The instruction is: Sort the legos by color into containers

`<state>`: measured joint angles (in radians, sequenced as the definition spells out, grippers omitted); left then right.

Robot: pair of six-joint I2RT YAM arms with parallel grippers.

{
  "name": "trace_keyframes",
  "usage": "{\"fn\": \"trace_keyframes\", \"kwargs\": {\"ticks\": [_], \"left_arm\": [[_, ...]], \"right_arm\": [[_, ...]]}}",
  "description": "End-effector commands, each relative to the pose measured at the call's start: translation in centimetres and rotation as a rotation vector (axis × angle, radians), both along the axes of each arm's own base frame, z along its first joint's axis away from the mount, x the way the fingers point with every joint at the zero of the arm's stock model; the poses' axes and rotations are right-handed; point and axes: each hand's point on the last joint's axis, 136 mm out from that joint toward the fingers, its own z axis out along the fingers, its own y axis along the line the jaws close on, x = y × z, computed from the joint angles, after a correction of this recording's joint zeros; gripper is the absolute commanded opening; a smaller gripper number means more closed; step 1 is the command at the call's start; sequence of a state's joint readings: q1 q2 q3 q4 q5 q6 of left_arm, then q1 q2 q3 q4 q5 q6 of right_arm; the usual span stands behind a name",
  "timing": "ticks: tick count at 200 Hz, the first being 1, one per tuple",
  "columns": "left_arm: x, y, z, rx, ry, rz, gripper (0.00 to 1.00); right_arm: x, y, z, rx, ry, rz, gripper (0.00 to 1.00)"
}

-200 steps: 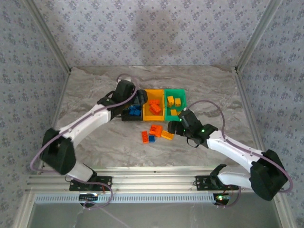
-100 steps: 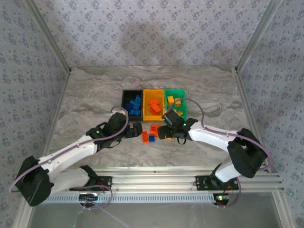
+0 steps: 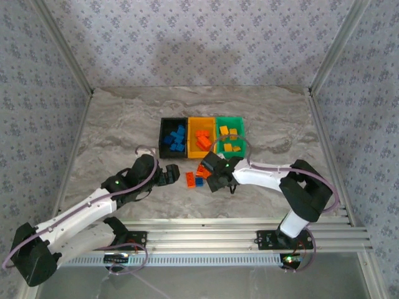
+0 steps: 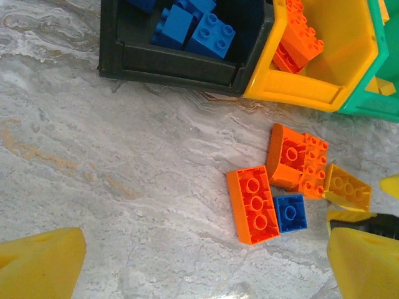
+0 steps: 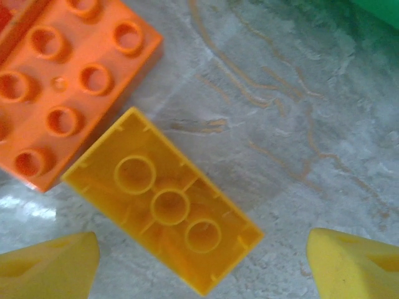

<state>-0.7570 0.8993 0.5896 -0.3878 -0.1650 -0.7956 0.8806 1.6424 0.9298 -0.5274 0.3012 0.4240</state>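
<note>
Loose legos lie on the marble in front of the bins: an upturned orange brick (image 4: 254, 204), a small blue brick (image 4: 290, 213), an orange brick pair (image 4: 298, 157) and an upturned yellow brick (image 5: 163, 205). My right gripper (image 5: 199, 274) is open and hovers low over the yellow brick, one finger on each side, not touching it. My left gripper (image 4: 202, 274) is open above bare table just left of the orange brick. The black bin (image 3: 163, 138) holds blue bricks, the orange bin (image 3: 193, 148) orange ones, the green bin (image 3: 242, 134) yellow ones.
The two grippers (image 3: 176, 176) (image 3: 213, 180) face each other across the small brick pile (image 3: 194, 180), close together. The joined bins stand just behind the pile. Metal frame posts and patterned walls border the table.
My left arm has pulled back from the black bin and come down to hover above the table left of the loose bricks. My right gripper has swung left and lowered over the yellow brick.
</note>
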Motion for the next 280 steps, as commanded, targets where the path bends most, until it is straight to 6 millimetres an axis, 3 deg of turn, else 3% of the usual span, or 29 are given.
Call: {"fn": "trace_keyframes", "kwargs": {"ticks": [1,61,100,127,159,189,212,228,244,280], "left_arm": [[-0.2,0.9,-0.2,0.014,-0.001,0.023,0.99],[-0.3,1.3,-1.1,0.012,0.021,0.032,1.00],[-0.4,1.5,-1.4,0.013,0.025,0.035,1.00],[-0.3,1.3,-1.4,0.007,0.019,0.026,1.00],[-0.3,1.1,-1.5,-0.001,0.015,0.022,1.00],[-0.5,1.5,-2.2,0.007,0.025,0.033,1.00],[-0.8,1.7,-2.9,0.003,0.036,0.041,1.00],[-1.0,1.9,-3.2,-0.001,0.040,0.047,1.00],[-1.1,2.0,-3.2,-0.004,0.036,0.048,1.00],[-1.2,2.0,-3.5,-0.001,0.043,0.047,1.00]], "right_arm": [[1.6,-0.7,0.7,-0.031,-0.031,-0.025,0.86],[2.7,1.2,-0.8,0.068,0.038,0.006,0.73],[1.6,1.4,-1.8,0.116,0.081,-0.005,0.53],[0.8,1.0,-1.3,0.157,0.066,-0.031,0.39],[0.1,0.3,1.8,0.232,0.004,-0.061,0.33],[0.3,0.1,7.2,0.322,-0.080,-0.070,0.32],[2.9,-0.6,11.5,0.378,-0.177,-0.113,0.32],[5.5,-1.2,13.2,0.387,-0.228,-0.164,0.33],[8.5,-1.9,13.3,0.357,-0.252,-0.216,0.33],[14.4,-2.9,11.3,0.278,-0.242,-0.327,0.34]]}}
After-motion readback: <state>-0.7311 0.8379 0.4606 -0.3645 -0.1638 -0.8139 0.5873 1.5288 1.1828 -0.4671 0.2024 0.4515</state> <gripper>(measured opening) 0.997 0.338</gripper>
